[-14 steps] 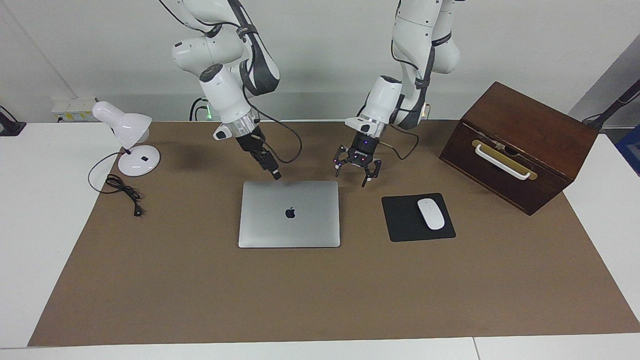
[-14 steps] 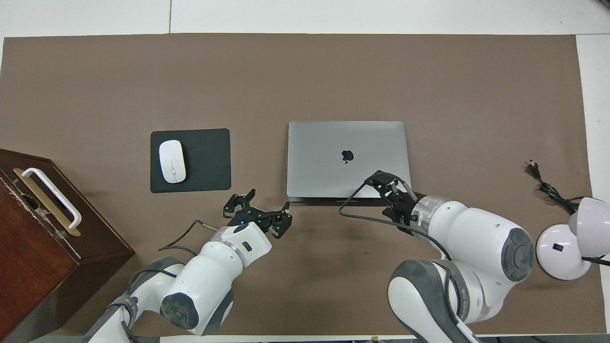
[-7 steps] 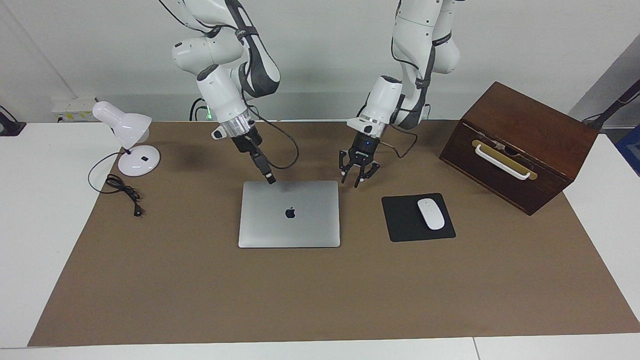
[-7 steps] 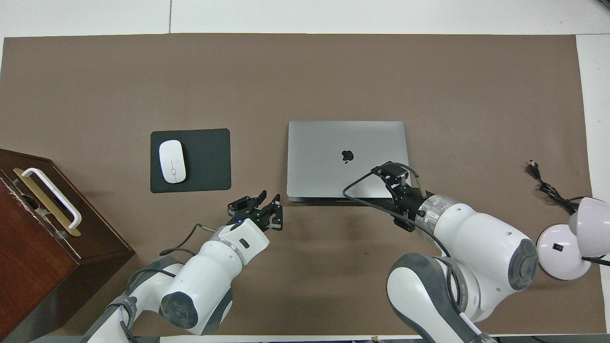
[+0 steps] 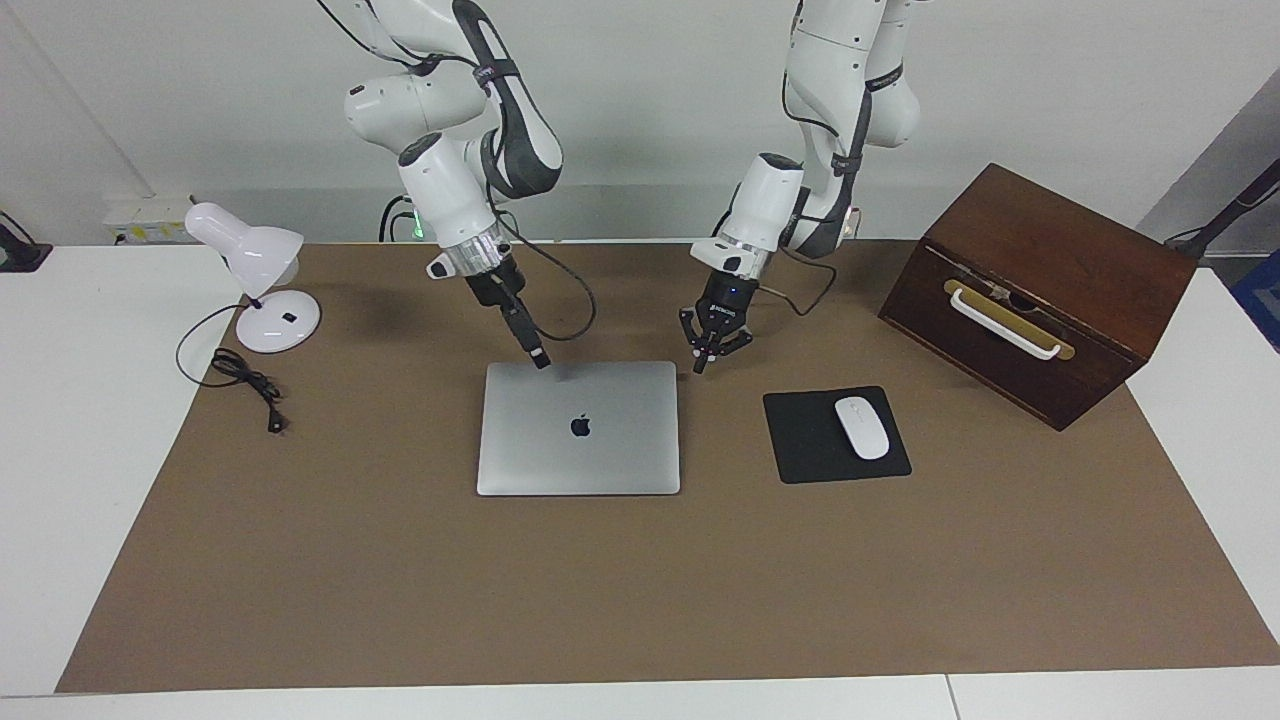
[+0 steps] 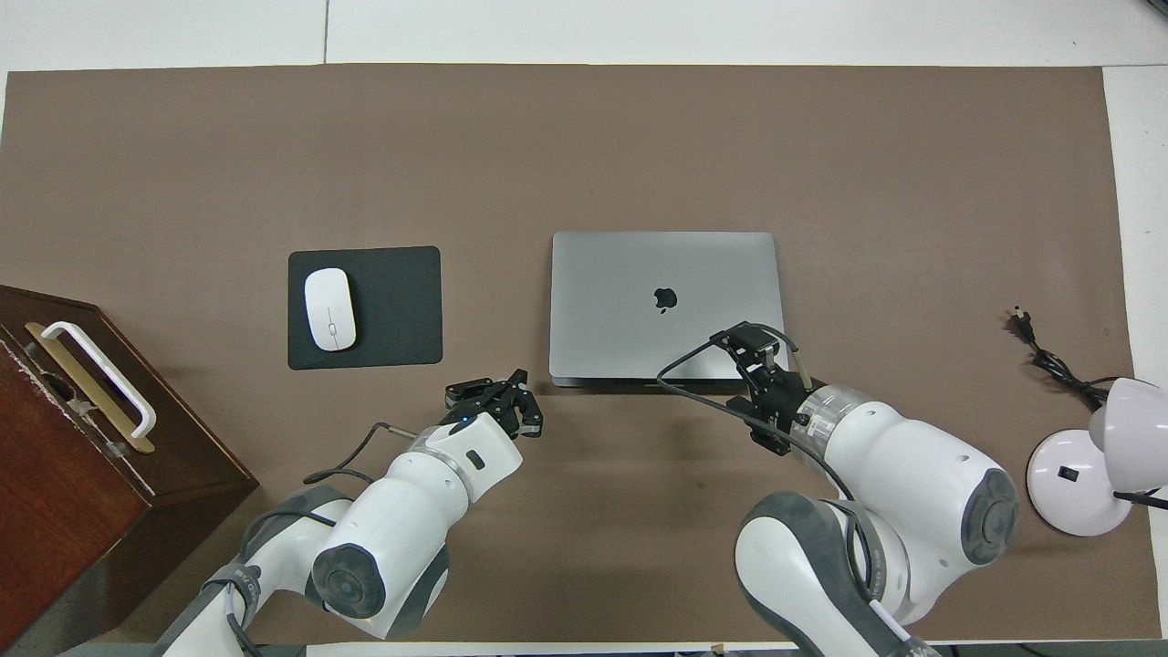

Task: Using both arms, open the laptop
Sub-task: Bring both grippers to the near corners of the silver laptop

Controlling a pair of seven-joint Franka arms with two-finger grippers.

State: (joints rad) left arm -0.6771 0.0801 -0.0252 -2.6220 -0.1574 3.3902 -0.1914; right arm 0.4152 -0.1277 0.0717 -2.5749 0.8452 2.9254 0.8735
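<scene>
Hovering w/ tips apart, right pincer (image 5: 540, 358) is above the closed laptop (image 5: 578, 428) at mid surface, over its edge nearer the robots. Left pincer (image 5: 703, 362), pressed together, hangs beside that edge; it may slip off the thin lid or shove the laptop.

Two glossy white jointed robot arms (image 5: 455, 95) (image 5: 850, 70) carry dark grey joint panels and silver wrist rings. Loose black cables (image 5: 575, 290) loop from each wrist. Each ends in a black fingered tool (image 5: 540, 358) (image 5: 703, 364); a small blue light glows on the one right of centre.
</scene>
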